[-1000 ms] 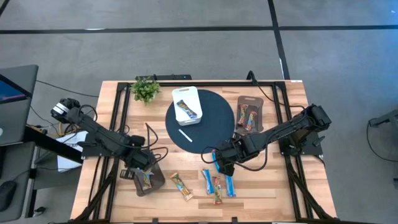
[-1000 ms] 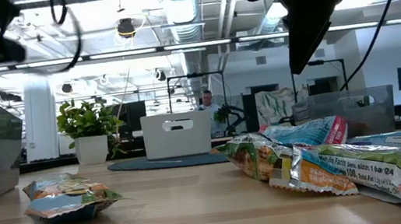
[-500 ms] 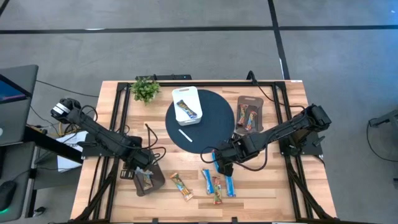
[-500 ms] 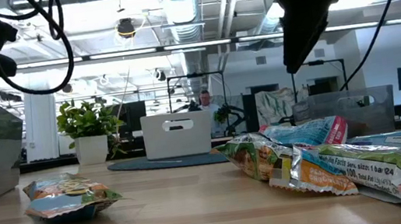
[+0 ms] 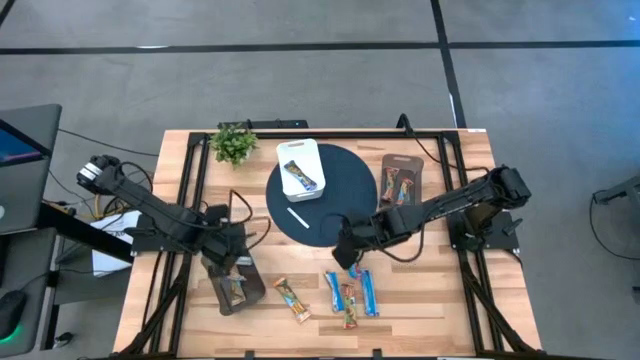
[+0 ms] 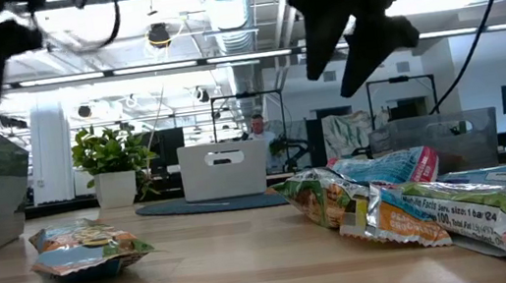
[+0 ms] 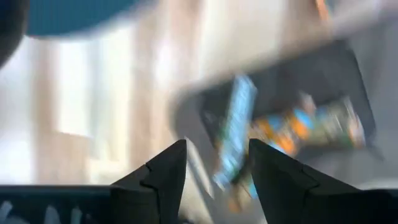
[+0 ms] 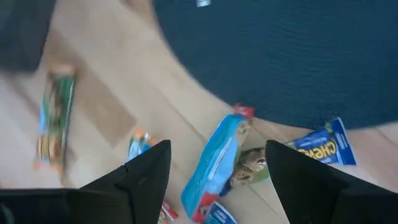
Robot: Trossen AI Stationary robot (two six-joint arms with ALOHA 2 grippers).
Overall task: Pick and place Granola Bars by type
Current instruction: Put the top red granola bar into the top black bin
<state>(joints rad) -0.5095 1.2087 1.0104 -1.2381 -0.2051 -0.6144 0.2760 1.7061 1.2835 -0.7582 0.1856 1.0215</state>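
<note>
The right gripper (image 5: pixel 347 254) hung open and empty just above several granola bars (image 5: pixel 351 296) on the wooden table (image 5: pixel 440 310), by the dark mat (image 5: pixel 345 190). The left gripper (image 5: pixel 221 266) (also spread, holding nothing) stood over the grey tray (image 5: pixel 219 300) with its bars (image 7: pixel 292 127).

A blue bar wrapper (image 8: pixel 323 149) reads "CHEWY" (other wrappers' print is too blurred to read).

Granola Bars (image 8: pixel 217 158) btwn spread fingers (image 8: pixel 146 168)
</note>
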